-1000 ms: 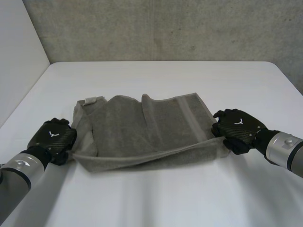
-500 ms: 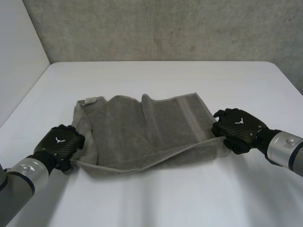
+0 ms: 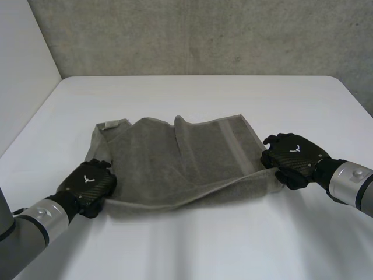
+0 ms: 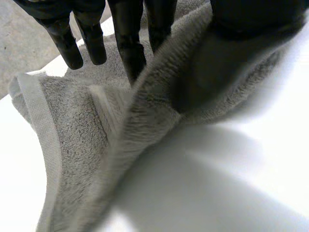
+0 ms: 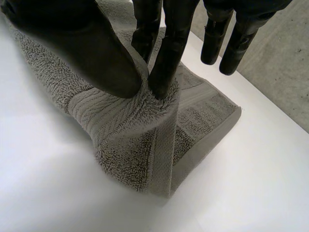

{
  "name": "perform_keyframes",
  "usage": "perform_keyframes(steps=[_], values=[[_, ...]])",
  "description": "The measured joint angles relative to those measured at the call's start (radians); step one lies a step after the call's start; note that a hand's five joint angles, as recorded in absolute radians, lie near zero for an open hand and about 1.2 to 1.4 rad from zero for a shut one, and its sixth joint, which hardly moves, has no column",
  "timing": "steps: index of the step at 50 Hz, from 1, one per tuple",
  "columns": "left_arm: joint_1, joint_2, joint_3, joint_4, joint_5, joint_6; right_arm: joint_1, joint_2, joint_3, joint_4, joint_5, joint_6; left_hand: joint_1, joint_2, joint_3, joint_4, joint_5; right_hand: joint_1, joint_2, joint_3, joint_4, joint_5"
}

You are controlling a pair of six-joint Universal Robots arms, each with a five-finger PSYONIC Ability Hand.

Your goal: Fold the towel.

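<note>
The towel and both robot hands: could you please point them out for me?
towel [image 3: 175, 163]: head view, middle of the cloth.
left robot hand [image 3: 90, 184]: head view, back of the hand.
right robot hand [image 3: 294, 156]: head view, back of the hand.

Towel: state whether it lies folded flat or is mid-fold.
Mid-fold. The towel is rumpled and partly doubled; the left hand and right hand each pinch a near corner above the table.

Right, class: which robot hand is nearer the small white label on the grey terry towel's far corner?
Left. The left hand pinches the grey towel's near corner on the white label's side; the right hand pinches the opposite near corner, across the towel.
</note>
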Motion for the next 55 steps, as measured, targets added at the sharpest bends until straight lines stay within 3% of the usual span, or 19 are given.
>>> perform_keyframes(steps=[12,19,30,32,36,39,42,49,55], values=[[0.008,-0.021,0.065,-0.041,-0.015,0.011,0.009,-0.001,-0.029,0.057,-0.003,0.002,0.039,0.048,0.0,0.0,0.074,0.0,0.0,0.0,0.0,0.0],[-0.002,-0.06,0.228,-0.043,-0.079,0.007,0.025,0.032,-0.168,0.101,0.011,0.054,0.039,0.05,0.0,0.0,0.074,0.0,0.006,0.0,0.0,0.0],[-0.096,-0.218,0.849,-0.007,-0.233,0.002,0.114,0.149,-0.76,0.073,0.178,0.373,0.039,0.065,0.0,0.0,0.081,0.0,0.026,0.0,0.0,0.002],[-0.117,-0.226,0.958,0.033,-0.255,-0.006,0.124,0.156,-0.911,0.025,0.239,0.485,0.039,0.067,0.0,0.0,0.081,0.0,0.026,0.0,0.0,0.006],[-0.144,-0.175,1.025,0.14,-0.277,-0.039,0.131,0.113,-1.011,-0.082,0.295,0.644,0.039,0.068,0.0,0.0,0.083,0.002,0.026,0.0,0.0,0.017],[-0.146,-0.095,0.959,0.229,-0.273,-0.085,0.13,0.057,-0.957,-0.152,0.289,0.716,0.039,0.069,0.0,0.0,0.088,0.003,0.026,0.0,0.0,0.022],[-0.119,-0.002,0.779,0.308,-0.236,-0.146,0.127,-0.024,-0.773,-0.209,0.234,0.729,0.039,0.07,0.0,0.0,0.091,0.003,0.026,0.0,0.0,0.022],[-0.041,0.063,0.4,0.331,-0.112,-0.175,0.122,-0.142,-0.388,-0.244,0.135,0.602,0.039,0.07,0.0,0.0,0.091,0.003,0.026,0.0,0.0,0.022],[0.009,0.065,0.155,0.324,-0.018,-0.151,0.109,-0.193,-0.107,-0.241,0.114,0.436,0.039,0.072,0.0,0.0,0.091,0.003,0.026,0.0,0.0,0.022]])
